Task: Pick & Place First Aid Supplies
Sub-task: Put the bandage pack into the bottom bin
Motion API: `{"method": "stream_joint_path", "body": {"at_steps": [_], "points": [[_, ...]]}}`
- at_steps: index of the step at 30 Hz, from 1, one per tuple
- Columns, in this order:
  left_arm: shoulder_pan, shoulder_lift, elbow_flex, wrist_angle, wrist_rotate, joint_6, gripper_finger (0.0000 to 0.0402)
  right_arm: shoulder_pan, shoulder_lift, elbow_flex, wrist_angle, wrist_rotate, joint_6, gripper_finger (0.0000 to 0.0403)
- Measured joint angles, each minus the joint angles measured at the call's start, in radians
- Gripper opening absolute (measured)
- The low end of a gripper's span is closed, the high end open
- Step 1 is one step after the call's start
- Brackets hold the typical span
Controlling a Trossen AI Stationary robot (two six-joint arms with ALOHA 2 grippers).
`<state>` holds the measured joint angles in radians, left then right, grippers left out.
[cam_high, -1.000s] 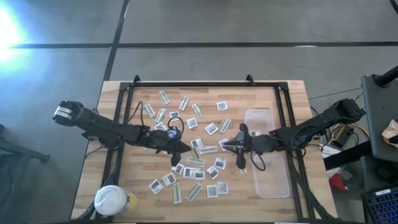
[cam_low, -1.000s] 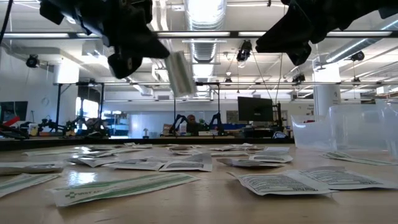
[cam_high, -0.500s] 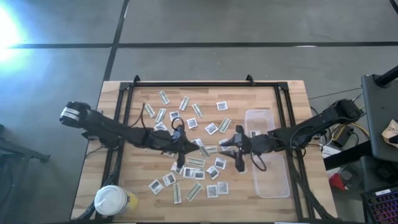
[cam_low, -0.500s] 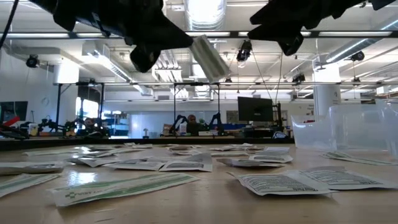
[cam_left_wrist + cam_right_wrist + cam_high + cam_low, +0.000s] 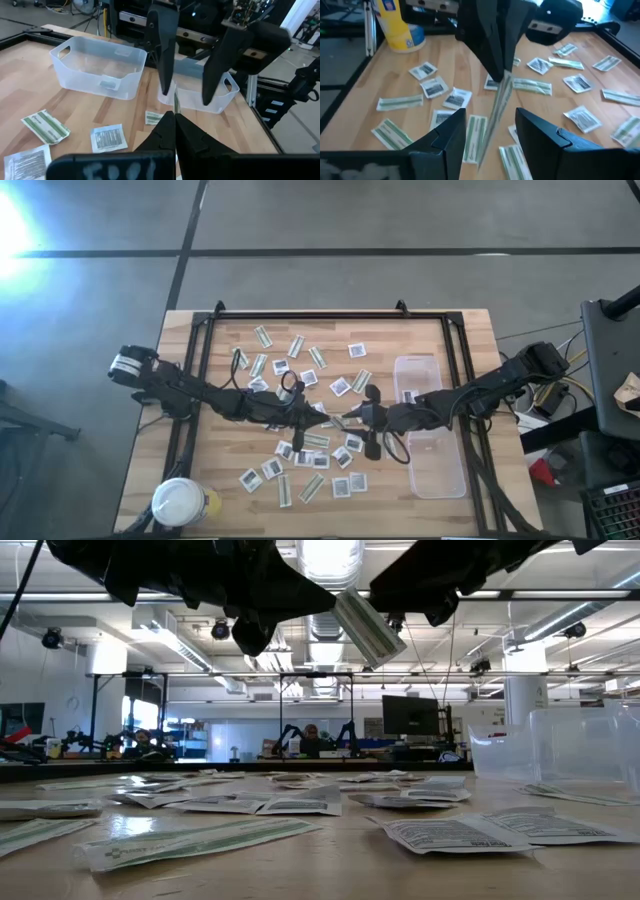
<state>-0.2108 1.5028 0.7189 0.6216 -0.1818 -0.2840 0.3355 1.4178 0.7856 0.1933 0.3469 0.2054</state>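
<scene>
Flat first-aid packets [image 5: 300, 452] scattered mid wooden counter [image 5: 470, 330]; clear plastic tub [image 5: 435, 470] on its right side, white-lidded round jar [image 5: 180, 502] at the front-left corner, hands meeting above centre.

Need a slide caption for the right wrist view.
Left gripper presents a green-and-white strip between the right gripper's open fingers.

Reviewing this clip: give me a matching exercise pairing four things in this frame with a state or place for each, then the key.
Things:
1. left tool
2. right tool
3. green-and-white strip
4. round jar

States or places:
A. open, its fingers either side of the strip
B. at a table corner on the left arm's side
C. shut, pinching the strip
D. held in the air between the arms

Pairs: 1-C, 2-A, 3-D, 4-B
</scene>
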Motion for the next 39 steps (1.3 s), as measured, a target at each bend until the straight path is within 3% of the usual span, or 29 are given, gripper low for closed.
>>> {"method": "stream_joint_path", "body": {"at_steps": [12, 23, 33, 39], "points": [[0.000, -0.003, 0.003, 0.070, 0.000, 0.066, 0.0000, -0.003, 0.001, 0.001, -0.002, -0.005, 0.030, 0.0150], [0.004, -0.003, 0.003, 0.076, -0.003, 0.119, 0.0000, -0.003, -0.003, 0.000, -0.001, -0.007, 0.056, 0.0015], [0.006, -0.003, -0.001, 0.075, -0.003, 0.130, 0.0007, -0.002, -0.021, 0.000, -0.037, -0.007, 0.067, 0.0008], [0.006, -0.003, -0.002, 0.074, -0.003, 0.156, 0.0048, -0.002, -0.083, 0.000, -0.151, 0.020, 0.103, 0.0008]]}}
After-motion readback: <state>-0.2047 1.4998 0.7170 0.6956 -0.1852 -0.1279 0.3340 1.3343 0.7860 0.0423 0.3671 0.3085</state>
